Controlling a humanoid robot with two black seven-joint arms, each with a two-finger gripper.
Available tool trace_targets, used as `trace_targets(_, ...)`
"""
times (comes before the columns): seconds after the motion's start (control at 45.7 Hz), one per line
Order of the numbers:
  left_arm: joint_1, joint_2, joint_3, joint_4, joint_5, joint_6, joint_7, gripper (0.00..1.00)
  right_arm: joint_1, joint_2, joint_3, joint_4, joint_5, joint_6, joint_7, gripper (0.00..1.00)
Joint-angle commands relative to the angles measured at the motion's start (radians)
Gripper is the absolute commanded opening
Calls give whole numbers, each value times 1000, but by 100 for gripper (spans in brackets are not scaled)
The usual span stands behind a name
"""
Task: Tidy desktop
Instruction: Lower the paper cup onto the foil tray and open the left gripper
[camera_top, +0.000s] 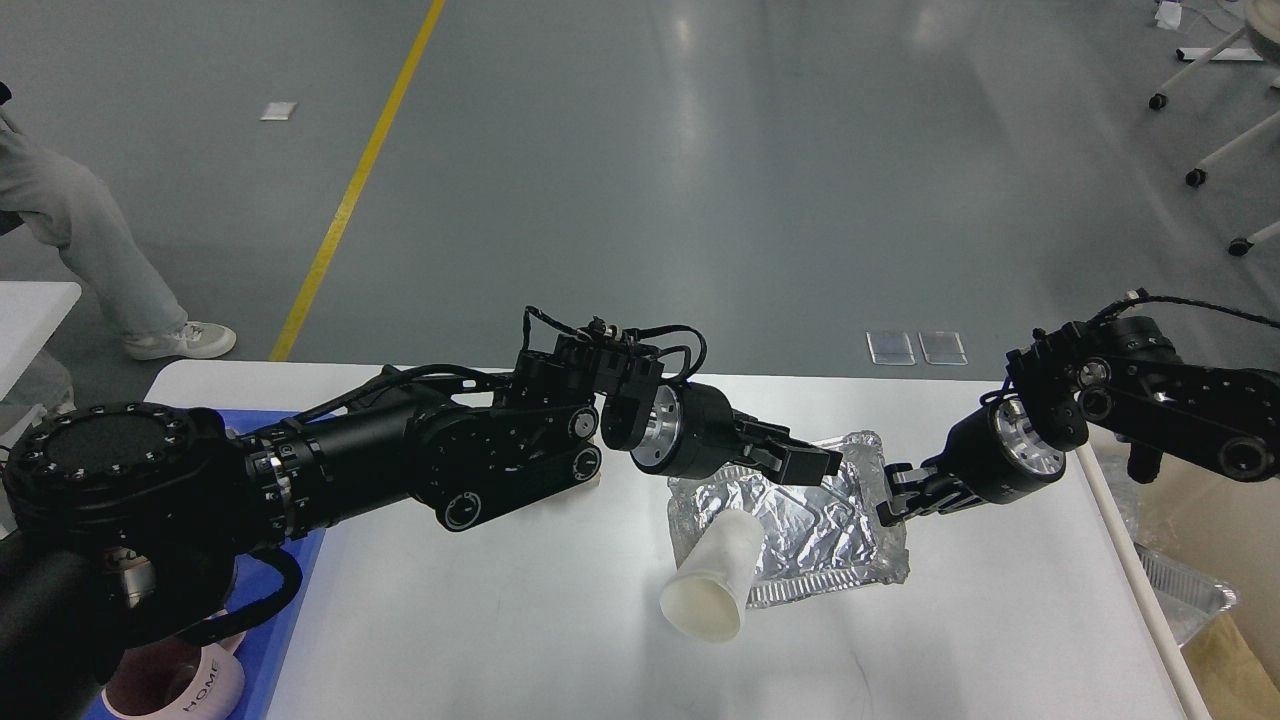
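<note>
our right gripper (893, 497) pinches the right edge of the crumpled foil tray (810, 525), which sits mid-way along the desktop (500, 620). our left gripper (815, 462) hovers over the tray's far left part; we cannot tell its opening. a white paper cup (712, 578) leans on the tray's left rim.

A single head view looks forward and down, close over the white table (560, 640), its far edge crossing mid-frame with grey floor (640, 150) beyond.
</note>
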Motion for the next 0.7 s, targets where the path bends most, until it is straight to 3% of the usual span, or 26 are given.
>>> trace_targets(0.0, 0, 7, 0, -1, -11, 2, -3, 74, 0, -2, -2, 1, -1, 16, 0, 0)
trace_targets(0.394, 0, 102, -105, -7, -95, -7, -11, 87, 3, -9, -7, 1, -1, 51, 1, 0)
trace_targets(0.678, 14, 321, -188, -94, -100, -38, -18, 92, 3, -9, -7, 1, -1, 97, 1, 0)
